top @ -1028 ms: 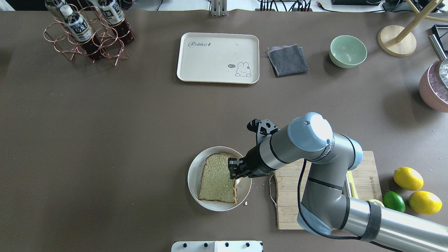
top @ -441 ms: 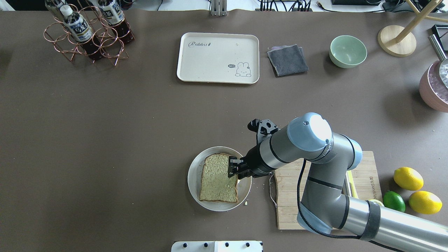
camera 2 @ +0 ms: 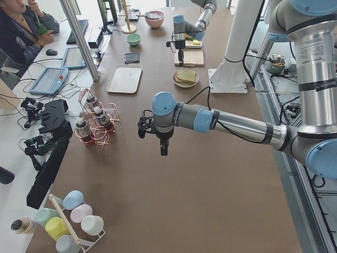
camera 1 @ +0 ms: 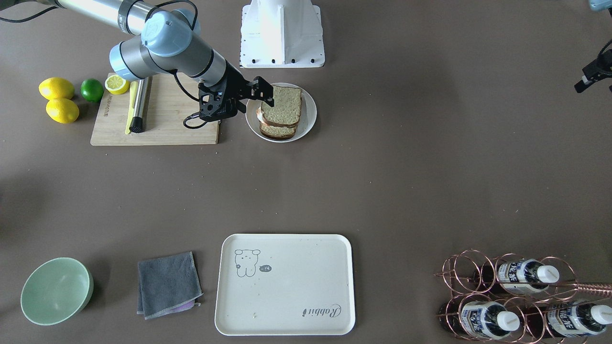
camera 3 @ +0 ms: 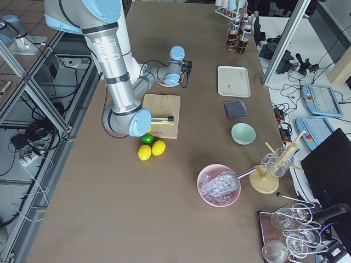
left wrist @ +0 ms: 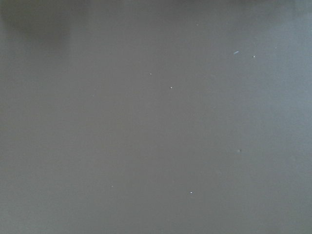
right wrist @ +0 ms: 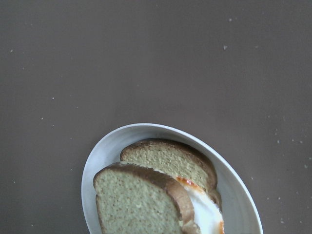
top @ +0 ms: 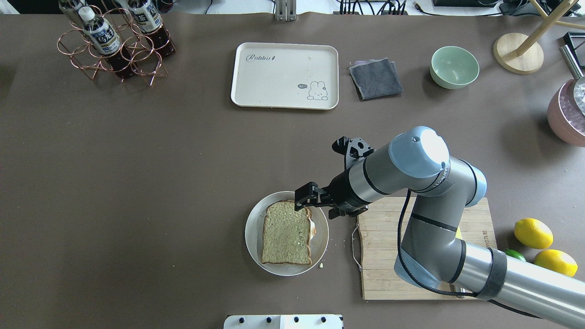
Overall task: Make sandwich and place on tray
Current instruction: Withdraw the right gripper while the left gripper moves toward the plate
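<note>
Sandwich work sits with the right claw (top: 302,198), which hovers over the plate's far rim, fingers spread and gripping nothing. Just beneath, the sandwich (top: 286,237) looks assembled on its white plate (top: 252,228): two slices stacked, with fried egg (top: 313,229) peeking out at the side. The wooden cutting board (top: 379,256) lies beside it. As I see it, building is done; carrying it to the tray (top: 274,77), well apart across the bench (top: 137,183), remains. The tray reads "Rabbit"; the bottle labels (top: 101,36) are too small to read. The left claw (camera 2: 162,147) hangs far off, wide open and empty.
</note>
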Controlling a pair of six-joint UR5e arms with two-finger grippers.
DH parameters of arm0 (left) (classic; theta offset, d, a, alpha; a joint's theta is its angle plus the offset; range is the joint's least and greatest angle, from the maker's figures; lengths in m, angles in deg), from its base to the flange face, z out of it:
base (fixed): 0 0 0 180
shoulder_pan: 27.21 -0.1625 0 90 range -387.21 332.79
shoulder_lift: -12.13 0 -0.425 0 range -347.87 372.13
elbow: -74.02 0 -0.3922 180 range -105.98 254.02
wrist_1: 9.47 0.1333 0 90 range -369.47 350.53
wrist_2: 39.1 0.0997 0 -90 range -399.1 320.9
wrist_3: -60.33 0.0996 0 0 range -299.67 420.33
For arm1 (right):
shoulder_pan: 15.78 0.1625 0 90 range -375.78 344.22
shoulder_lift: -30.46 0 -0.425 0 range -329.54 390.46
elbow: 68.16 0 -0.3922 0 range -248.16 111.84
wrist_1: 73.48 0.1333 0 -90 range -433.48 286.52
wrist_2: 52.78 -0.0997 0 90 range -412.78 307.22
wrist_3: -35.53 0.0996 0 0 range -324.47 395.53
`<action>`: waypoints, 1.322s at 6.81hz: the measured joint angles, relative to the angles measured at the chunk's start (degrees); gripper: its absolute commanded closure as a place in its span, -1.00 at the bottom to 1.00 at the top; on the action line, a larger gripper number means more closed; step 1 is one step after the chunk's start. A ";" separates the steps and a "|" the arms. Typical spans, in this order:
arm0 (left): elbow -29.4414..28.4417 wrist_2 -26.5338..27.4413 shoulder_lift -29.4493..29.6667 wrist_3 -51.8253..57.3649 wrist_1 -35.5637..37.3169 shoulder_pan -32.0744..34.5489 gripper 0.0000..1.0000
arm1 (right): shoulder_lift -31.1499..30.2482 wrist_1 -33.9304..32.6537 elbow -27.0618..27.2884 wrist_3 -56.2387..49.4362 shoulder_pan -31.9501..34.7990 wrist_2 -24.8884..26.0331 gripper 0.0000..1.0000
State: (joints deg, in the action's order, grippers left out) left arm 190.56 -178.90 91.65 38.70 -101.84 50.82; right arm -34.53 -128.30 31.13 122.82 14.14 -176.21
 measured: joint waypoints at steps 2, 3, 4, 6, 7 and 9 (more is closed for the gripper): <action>1.66 0.38 1.81 -16.66 -11.30 -10.14 -0.95 | -0.39 -3.99 1.28 -2.02 5.98 -4.69 -1.00; 1.71 1.64 4.56 -26.29 -15.50 -16.37 -0.94 | -0.74 -6.60 1.68 -5.22 8.90 -6.62 -1.00; 1.72 4.79 8.61 -35.11 -17.39 -23.51 -0.93 | -1.69 -10.08 2.34 -10.59 12.40 -8.96 -1.00; 1.35 12.04 15.68 -46.40 -18.13 -35.53 -0.91 | -7.69 -15.13 4.75 -24.18 19.64 -12.72 -1.00; 0.03 15.01 19.89 -50.15 -18.16 -40.62 -0.88 | -12.20 -16.28 5.39 -32.09 23.35 -13.58 -1.00; -3.45 22.35 27.20 -55.43 -18.13 -49.56 -0.86 | -19.86 -20.96 5.68 -49.61 31.24 -13.99 -1.00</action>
State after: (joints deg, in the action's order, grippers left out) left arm 187.11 -156.55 118.86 -16.73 -119.97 1.26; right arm -54.39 -149.26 36.81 73.21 45.37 -190.20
